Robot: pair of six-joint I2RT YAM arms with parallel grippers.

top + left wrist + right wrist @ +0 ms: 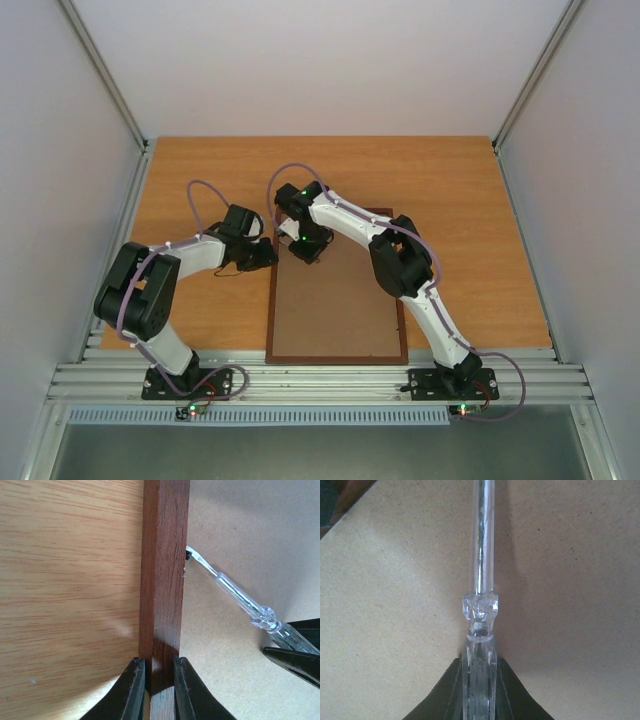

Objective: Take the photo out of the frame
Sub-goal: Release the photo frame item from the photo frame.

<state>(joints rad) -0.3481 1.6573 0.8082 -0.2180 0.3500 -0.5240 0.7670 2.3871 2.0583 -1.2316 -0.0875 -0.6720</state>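
Pincers both grip something: the left pincer (159, 664) clamps the left rail of the frame (162, 580), the right pincer (480, 666) holds a clear-handled screwdriver (482, 555), tip at that rail's inner edge. The frame lies back-up on the wooden surface (65, 580).

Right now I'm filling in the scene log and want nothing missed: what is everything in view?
table: one, orange-brown wood grain, under everything
frame: one, dark reddish-brown wood, lying back up, near middle of the table
hardboard back: one, brown, filling the frame
screwdriver: one, clear, tip at the frame's inner edge
photo: none visible
left arm, right arm: two, black and white, purple cables
left tool: one, black, shut on the frame's rail
right tool: one, black, shut on the screwdriver
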